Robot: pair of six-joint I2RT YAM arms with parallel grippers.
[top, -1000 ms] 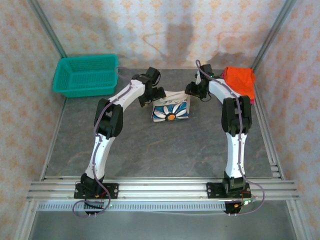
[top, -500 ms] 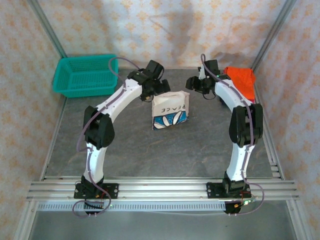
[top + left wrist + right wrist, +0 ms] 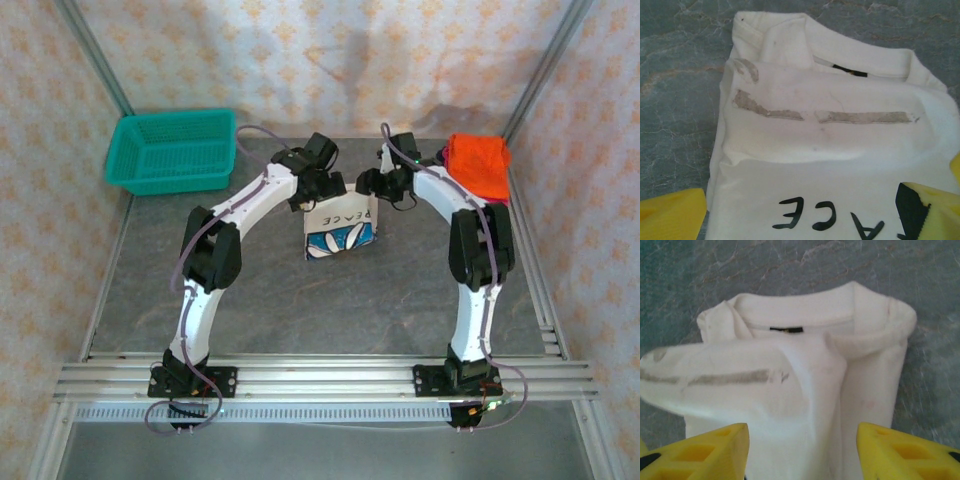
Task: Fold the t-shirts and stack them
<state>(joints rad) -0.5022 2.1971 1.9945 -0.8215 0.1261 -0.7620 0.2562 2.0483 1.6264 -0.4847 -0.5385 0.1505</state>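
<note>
Your left tool [image 3: 318, 188] and right tool [image 3: 375, 183] hover open above the folded white t-shirt [image 3: 341, 228]. Folding looks done, so you'd next grip it for stacking on the orange shirt [image 3: 478, 165].

We show a folded white cloth t-shirt [image 3: 341, 228] with black lettering, a blue-and-white petal print, grey streaks and a black neck label; a folded orange shirt [image 3: 478, 162]; a teal plastic mesh basket [image 3: 172, 150]; a grey marbled tabletop [image 3: 330, 310]; and cream walls [image 3: 330, 60] patterned with orange floral motifs. Our left end effector [image 3: 802, 210] and right end effector [image 3: 802, 450] have yellow fingers.
</note>
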